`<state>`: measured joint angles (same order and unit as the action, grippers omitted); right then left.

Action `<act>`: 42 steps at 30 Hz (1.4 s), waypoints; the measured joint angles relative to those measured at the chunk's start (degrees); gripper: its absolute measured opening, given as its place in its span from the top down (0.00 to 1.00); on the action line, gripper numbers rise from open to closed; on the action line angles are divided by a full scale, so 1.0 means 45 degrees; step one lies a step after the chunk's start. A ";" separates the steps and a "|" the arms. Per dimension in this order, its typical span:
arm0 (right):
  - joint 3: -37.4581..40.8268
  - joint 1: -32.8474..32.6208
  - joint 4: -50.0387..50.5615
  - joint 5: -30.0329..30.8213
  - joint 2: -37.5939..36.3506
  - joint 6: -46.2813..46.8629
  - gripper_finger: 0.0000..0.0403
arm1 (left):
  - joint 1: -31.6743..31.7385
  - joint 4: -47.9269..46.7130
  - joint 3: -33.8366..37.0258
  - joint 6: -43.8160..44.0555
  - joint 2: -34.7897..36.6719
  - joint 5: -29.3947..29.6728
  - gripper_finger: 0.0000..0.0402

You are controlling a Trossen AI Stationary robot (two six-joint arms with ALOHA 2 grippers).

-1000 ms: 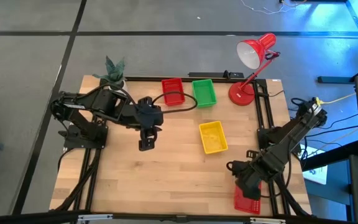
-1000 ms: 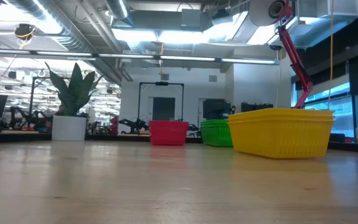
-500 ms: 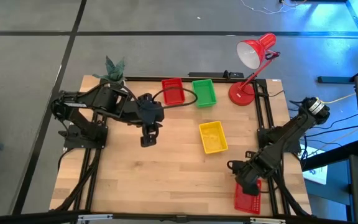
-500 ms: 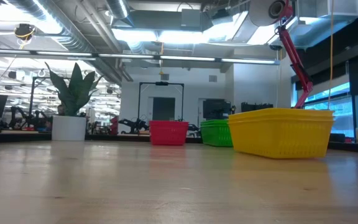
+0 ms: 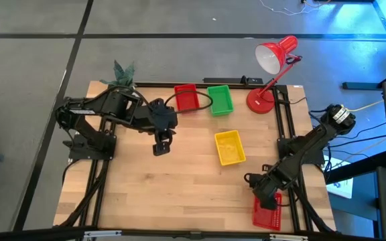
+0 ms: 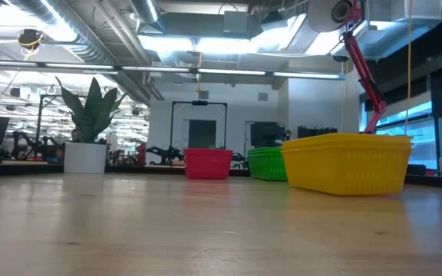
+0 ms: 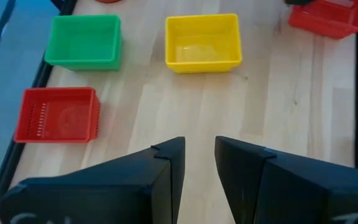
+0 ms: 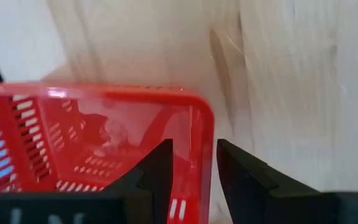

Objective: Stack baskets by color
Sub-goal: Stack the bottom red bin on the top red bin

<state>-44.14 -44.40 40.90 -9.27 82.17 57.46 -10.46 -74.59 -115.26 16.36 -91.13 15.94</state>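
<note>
A red basket [image 5: 186, 98] and a green basket [image 5: 220, 99] stand side by side at the table's far edge. A yellow basket [image 5: 230, 146] stands nearer the middle. Another red basket [image 5: 268, 213] sits at the near right corner. My right gripper [image 5: 263, 197] points down over its corner and is open. In the right wrist view [image 8: 194, 171], one finger stands inside the basket's wall [image 8: 201, 134] and one outside, apart from it. My left gripper [image 5: 160, 148] hangs open above bare wood left of the yellow basket [image 7: 202, 42].
A red desk lamp [image 5: 270, 67] stands at the far right corner and a potted plant [image 5: 121, 77] at the far left. A black cable [image 5: 203, 107] loops by the far red basket. Bare wood spreads across the middle and near left.
My right gripper has come down toward the red basket at the near right corner, so that its fingers now stand on either side of the basket's wall. Its opening looks the same. The baskets have stayed in place.
</note>
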 joint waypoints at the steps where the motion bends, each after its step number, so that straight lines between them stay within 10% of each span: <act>1: 0.0167 0.0027 -0.0254 0.0014 0.0000 0.0203 0.69 | 0.0035 -0.0001 0.0000 0.0000 0.0000 -0.0030 0.80; 10: 0.0937 0.0632 -0.1203 -0.0004 0.0005 0.1507 0.97 | 0.0088 -0.0002 0.0000 0.0003 0.0000 -0.0054 0.80; 23: -0.2150 0.2547 0.0808 -0.0825 0.0015 -0.1180 1.00 | -0.0001 -0.0614 0.0000 -0.0921 0.0000 -0.0043 0.80; 31: -0.5929 0.4501 0.4509 0.1374 0.0015 -0.3196 1.00 | -0.0043 -0.1499 -0.0005 -0.1425 0.0000 -0.0062 0.80; 42: -0.7950 0.8144 0.4130 0.4268 0.0374 -0.5461 1.00 | -0.0111 -0.2296 -0.0005 -0.3405 0.0000 -0.0092 0.80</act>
<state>-79.92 -7.75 59.48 9.93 83.85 32.88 -10.96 -84.92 -115.28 1.04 -91.13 15.53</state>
